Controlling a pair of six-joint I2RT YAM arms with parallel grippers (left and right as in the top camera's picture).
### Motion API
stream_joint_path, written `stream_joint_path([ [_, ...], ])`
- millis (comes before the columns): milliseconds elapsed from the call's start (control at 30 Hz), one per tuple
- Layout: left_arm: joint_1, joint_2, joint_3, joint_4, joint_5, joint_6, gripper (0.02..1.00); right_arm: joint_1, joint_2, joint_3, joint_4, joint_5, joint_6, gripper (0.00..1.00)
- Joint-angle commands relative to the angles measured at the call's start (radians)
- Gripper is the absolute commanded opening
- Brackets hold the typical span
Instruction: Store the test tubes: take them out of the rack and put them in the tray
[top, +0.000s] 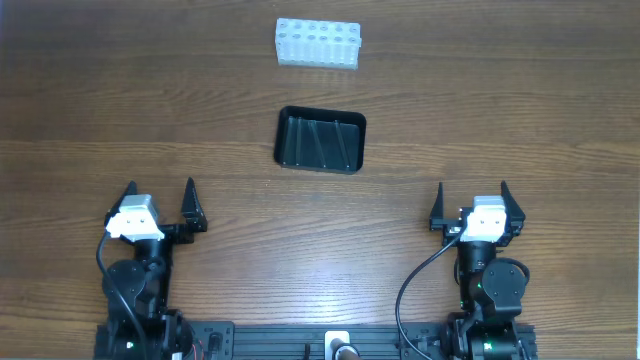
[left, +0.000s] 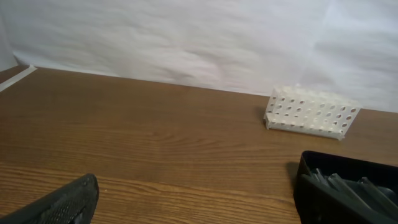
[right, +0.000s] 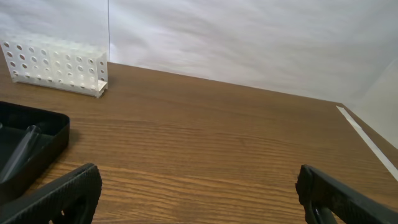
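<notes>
In the black tray (top: 320, 167), at the middle of the wooden table (top: 120, 90), I see the clear test tubes (top: 322, 138) lying flat on its floor, side by side. The left wrist view shows several of them resting against the tray's near wall. Beyond the tray, on the side away from the arm bases, the white rack (top: 317, 43) stands upright on the table, near the tray but not touching it, its long side roughly parallel to the tray's.

On the near side of the tray and off to its left, my left gripper (top: 161, 183) sits well apart from it, jaws spread wide and holding nothing. My right gripper (top: 472, 186) sits well apart on the tray's near right, its fingers (right: 68, 193) likewise parted with only bare table between them.
</notes>
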Motion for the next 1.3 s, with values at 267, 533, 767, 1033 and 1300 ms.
stream_joint_path([
  [267,0.001,-0.008,-0.005,-0.004,0.014,0.014,0.996,-0.004,-0.01,-0.005,-0.004,0.005,0.0,0.993],
  [533,0.001,-0.008,-0.005,-0.005,0.014,0.014,0.998,-0.004,-0.01,-0.005,-0.007,-0.015,0.127,0.991],
  [767,0.001,-0.008,-0.005,-0.004,0.014,0.014,0.998,0.012,-0.01,-0.005,-0.008,-0.018,0.161,0.993],
  [1033,0.001,-0.008,-0.005,-0.004,0.014,0.014,0.998,0.021,-0.01,-0.005,-0.008,-0.018,0.161,0.993],
  [1300,0.001,-0.008,-0.005,-0.005,0.014,0.014,0.998,0.021,-0.01,-0.005,-0.007,-0.017,0.161,0.993],
])
